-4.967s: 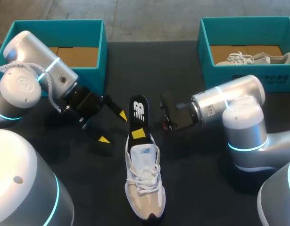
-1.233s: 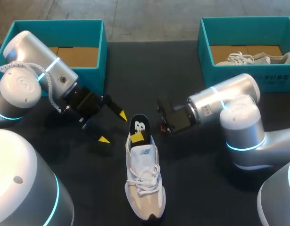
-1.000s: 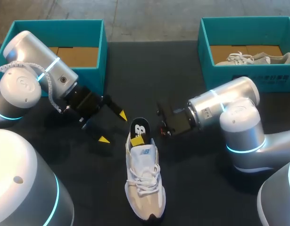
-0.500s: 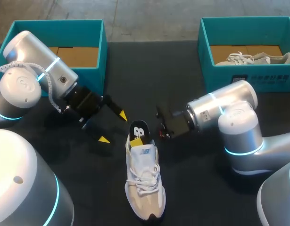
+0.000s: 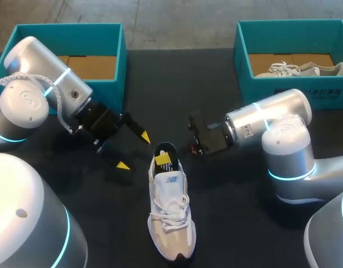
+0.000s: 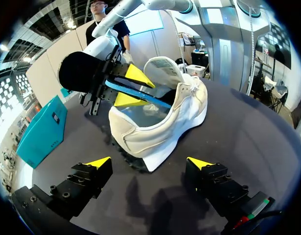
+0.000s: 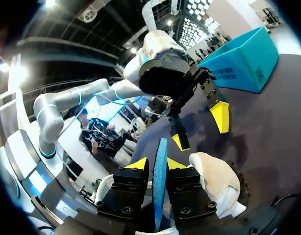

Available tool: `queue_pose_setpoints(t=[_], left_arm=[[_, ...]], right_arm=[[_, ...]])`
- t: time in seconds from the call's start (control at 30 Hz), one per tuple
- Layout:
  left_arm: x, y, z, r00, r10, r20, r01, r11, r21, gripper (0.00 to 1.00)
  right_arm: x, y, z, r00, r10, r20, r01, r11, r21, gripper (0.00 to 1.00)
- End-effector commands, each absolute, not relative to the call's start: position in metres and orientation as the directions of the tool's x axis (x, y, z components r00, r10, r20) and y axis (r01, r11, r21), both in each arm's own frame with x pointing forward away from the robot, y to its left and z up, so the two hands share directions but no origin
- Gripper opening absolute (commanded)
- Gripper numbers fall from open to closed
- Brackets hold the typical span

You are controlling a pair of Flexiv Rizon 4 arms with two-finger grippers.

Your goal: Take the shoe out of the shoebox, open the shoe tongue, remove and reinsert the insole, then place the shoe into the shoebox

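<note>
A white and beige shoe (image 5: 170,218) lies on the black table, toe toward me. Its dark insole (image 5: 167,151) stands part way out of the heel opening. My right gripper (image 5: 163,158) comes in from the right, and its fingers flank the insole's upper end. In the right wrist view the blue-edged insole (image 7: 160,171) runs between the two yellow tips of that gripper (image 7: 157,164) with thin gaps, so the gripper is open. My left gripper (image 5: 133,151) hangs wide open left of the heel, touching nothing. Ahead of the left gripper (image 6: 148,161) are the shoe (image 6: 165,117) and the insole (image 6: 140,96).
An empty teal shoebox (image 5: 76,33) stands at the back left, just behind my left arm. A second teal shoebox (image 5: 294,25) at the back right holds another shoe (image 5: 299,70). Bare black table lies around the shoe on both sides.
The insole has sunk deeper into the heel than five seconds ago. Over the last second the right gripper's fingers eased apart and its wrist drew back slightly. The left arm stayed put.
</note>
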State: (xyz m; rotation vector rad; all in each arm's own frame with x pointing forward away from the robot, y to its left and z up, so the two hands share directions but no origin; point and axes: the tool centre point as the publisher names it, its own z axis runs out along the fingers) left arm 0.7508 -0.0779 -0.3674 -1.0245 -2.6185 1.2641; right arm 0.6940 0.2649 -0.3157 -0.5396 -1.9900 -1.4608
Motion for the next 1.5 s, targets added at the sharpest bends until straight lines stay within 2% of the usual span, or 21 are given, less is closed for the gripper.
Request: queue_pose_setpoints(t=[0.03, 0.1, 0.13, 1.5], left_arm=[[0.751, -0.079, -0.367, -0.777, 0.59, -0.22, 0.541, 0.446, -0.713, 1.0], [0.751, -0.079, -0.367, -0.777, 0.59, -0.22, 0.541, 0.446, -0.713, 1.0], [0.751, -0.079, -0.367, -0.777, 0.59, -0.22, 0.541, 0.446, -0.713, 1.0], [0.751, -0.079, -0.367, -0.777, 0.59, -0.22, 0.541, 0.446, -0.713, 1.0]], right_arm=[[0.692, 0.262, -0.312, -0.738, -0.017, 0.675, 0.638, 0.307, 0.706, 0.21], [0.693, 0.263, -0.312, -0.738, -0.016, 0.674, 0.638, 0.308, 0.706, 0.12], [0.694, 0.263, -0.312, -0.738, -0.016, 0.675, 0.638, 0.31, 0.705, 0.0], [0.671, 0.266, -0.344, -0.637, -0.016, 0.771, 0.724, 0.331, 0.605, 0.0]])
